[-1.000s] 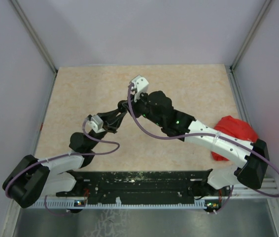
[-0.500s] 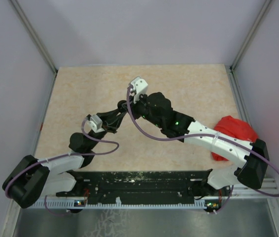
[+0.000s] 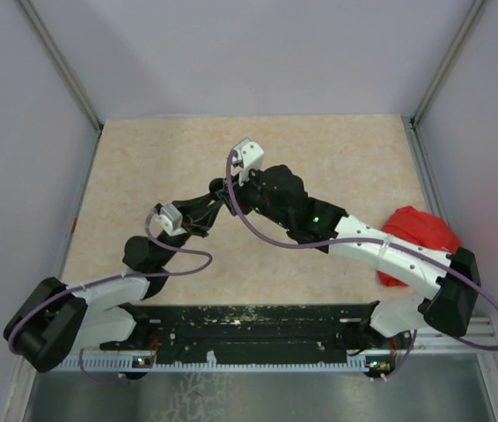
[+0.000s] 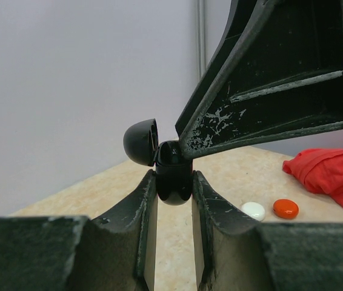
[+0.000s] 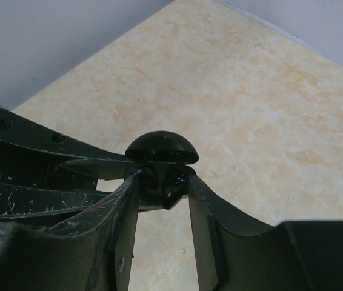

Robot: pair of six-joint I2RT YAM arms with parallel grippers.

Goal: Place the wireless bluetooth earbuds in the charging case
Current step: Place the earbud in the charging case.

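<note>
My left gripper [image 4: 174,182] is shut on a black charging case [image 4: 173,183], held upright above the table with its domed lid [image 4: 141,142] hinged open. My right gripper [image 5: 159,185] meets it from above and is opening around a small black earbud [image 5: 173,187], which sits at the case's open mouth under the lid [image 5: 162,147]. In the top view the two grippers meet over the table's middle, left [image 3: 216,201] and right [image 3: 228,190]; the case's lid shows between them, but the earbud is hidden there. The left fingers [image 5: 44,159] show in the right wrist view.
A white round case [image 4: 254,210] and an orange round case [image 4: 285,208] lie on the tan table [image 3: 337,149]. A red cloth lump [image 3: 418,236] lies at the right edge, also in the left wrist view [image 4: 332,176]. Walls enclose the table.
My right wrist has shifted slightly left and down toward the left gripper. The left arm has barely moved.
</note>
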